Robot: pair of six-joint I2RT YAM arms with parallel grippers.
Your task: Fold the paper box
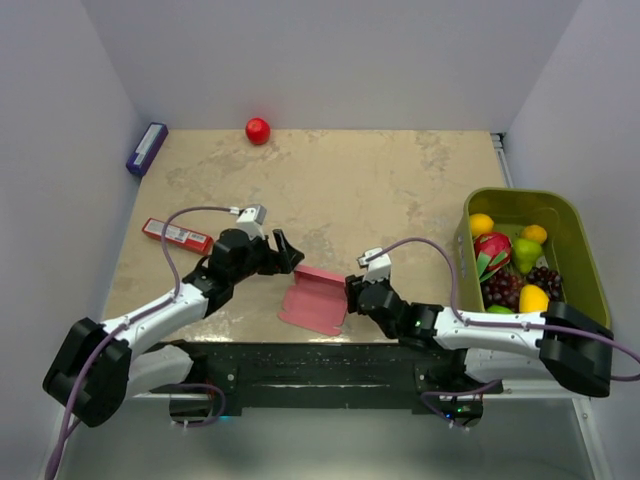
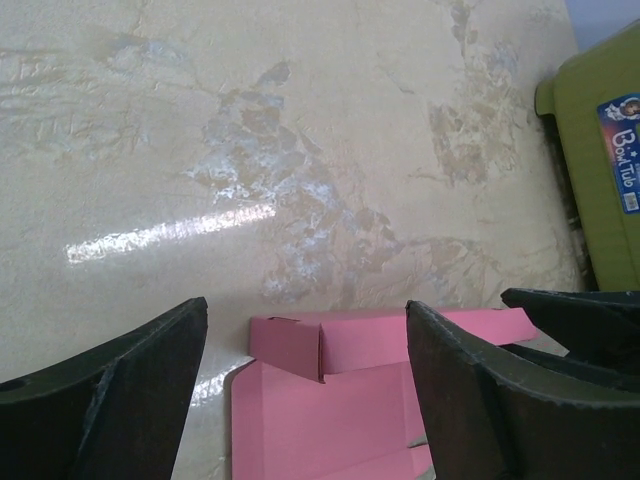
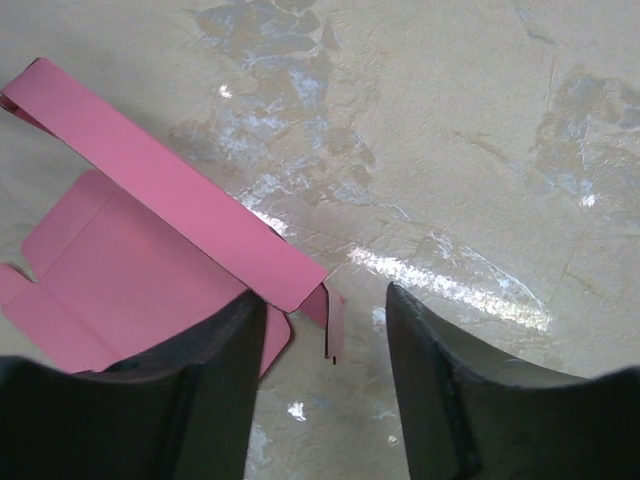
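The paper box [image 1: 315, 298] lies on the table [image 1: 400, 190] between my left tool [image 1: 286, 252] and right tool [image 1: 352, 293], the fruit tub [image 1: 520, 195] further right.

The left arm [image 1: 160, 305] and right arm [image 1: 490, 328] pair white links with black joints, dark jaws and lilac cables [image 1: 205, 208].

The beige marbled counter [image 1: 400, 180] carries a pink thin-card paper box [image 1: 315, 298] near the middle, a narrow red bar-shaped packet [image 1: 176, 235] left, a purple rectangular packet [image 1: 147, 148] far left, a small red ball [image 1: 258, 130] far, and an olive-green plastic tub [image 1: 585, 260] right.
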